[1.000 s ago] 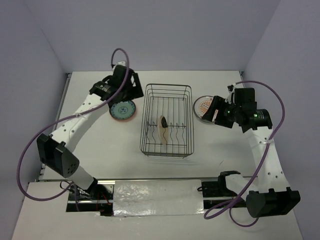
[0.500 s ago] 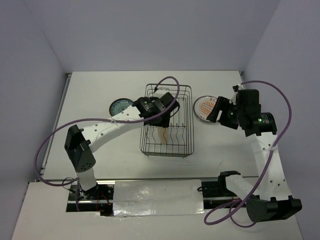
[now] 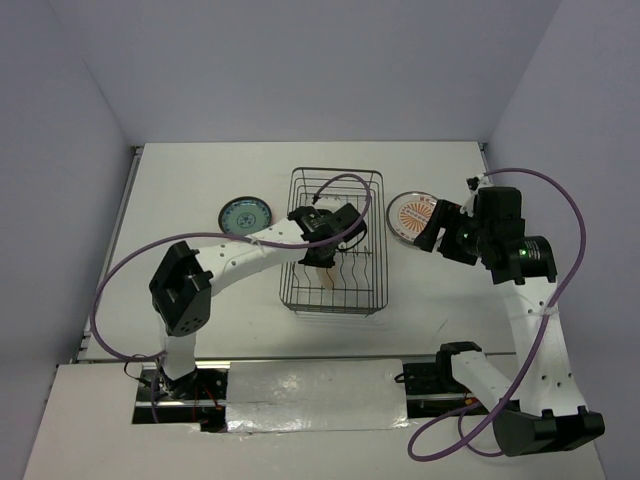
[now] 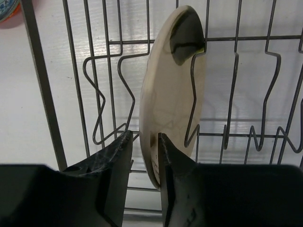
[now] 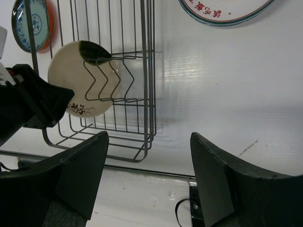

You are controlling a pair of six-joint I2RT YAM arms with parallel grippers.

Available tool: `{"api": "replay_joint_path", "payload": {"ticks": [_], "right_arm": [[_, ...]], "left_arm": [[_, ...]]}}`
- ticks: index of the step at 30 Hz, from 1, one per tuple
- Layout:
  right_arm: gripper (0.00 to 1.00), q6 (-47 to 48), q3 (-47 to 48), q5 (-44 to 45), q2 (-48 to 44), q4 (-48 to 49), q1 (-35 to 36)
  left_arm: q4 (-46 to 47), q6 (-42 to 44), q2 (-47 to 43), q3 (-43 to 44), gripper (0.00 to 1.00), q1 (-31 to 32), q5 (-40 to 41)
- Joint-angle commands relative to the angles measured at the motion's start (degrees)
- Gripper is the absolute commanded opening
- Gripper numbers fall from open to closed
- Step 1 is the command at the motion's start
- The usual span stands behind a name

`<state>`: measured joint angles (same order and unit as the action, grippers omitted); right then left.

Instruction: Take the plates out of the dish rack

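Left pincer [image 4: 144, 142] now inside dish rack [image 4: 40, 94], astride cream plate [image 4: 165, 104], prongs [image 4: 193, 85] alongside

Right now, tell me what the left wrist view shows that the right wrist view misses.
Only left wrist: exactly how the left end effector straddles the cream plate's lower rim, a thin gap beside one finger. Only right wrist: the open right end effector, the red-marked plate flat on the table, the cream plate's twig motif. Both: the cream plate upright in the rack, the blue plate outside it.
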<state>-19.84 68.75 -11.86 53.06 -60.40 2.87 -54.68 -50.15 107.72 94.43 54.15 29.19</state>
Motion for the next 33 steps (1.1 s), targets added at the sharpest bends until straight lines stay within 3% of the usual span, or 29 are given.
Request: {"api": "replay_joint_path", "payload": {"ticks": [1,5,12,17,20,23,25,26,27,30,33], "right_arm": [[0.77,0.41,-0.46,-0.97,-0.76,0.28,0.38],[0.77,0.24,0.59,-0.89,-0.41,-0.15,0.38],[0.77,0.5,0.77,-0.18,-0.59,-0.51,0.38],[0.77,0.59,1.82,-0.01,0.11,-0.77,0.38],[0.77,0.5,2.79,-0.18,0.64,-0.95,0.47],[0.77,0.32,2.97,-0.45,0.91,-0.86,0.38],[0.77,0.15,2.62,-0.88,1.0,-0.25,0.46],[0.77,-0.03,2.01,-1.5,1.0,0.11,0.38],[0.77,-0.12,1.65,-3.16,0.73,0.63,0.38],[0.77,-0.82,-0.28,-5.27,-0.06,3.53,0.55],[0.77,-1.08,-1.07,-5.72,0.11,4.15,0.55]], "left_arm": [[0.97,-1.88,1.26,-0.13,0.39,0.08,1.92],[-4.29,-4.78,3.81,4.79,0.19,0.34,3.41],[-15.36,-10.57,0.92,14.09,0.0,0.87,9.21],[-23.99,-13.48,-1.79,24.73,0.0,-0.18,16.76],[-23.38,-13.58,-6.02,22.91,0.0,-5.53,17.04],[-16.19,-6.82,-11.9,16.79,0.0,-13.7,13.71],[-4.87,-0.58,-17.7,10.11,0.0,-23.61,5.38],[-0.3,1.26,-21.9,1.72,0.0,-27.13,1.17],[10.27,3.11,-23.77,-2.46,0.0,-34.3,-8.79],[28.05,5.94,-27.74,-17.15,0.0,-45.31,-25.33],[34.88,5.77,-25.12,-23.14,0.06,-51.48,-31.9]]}}
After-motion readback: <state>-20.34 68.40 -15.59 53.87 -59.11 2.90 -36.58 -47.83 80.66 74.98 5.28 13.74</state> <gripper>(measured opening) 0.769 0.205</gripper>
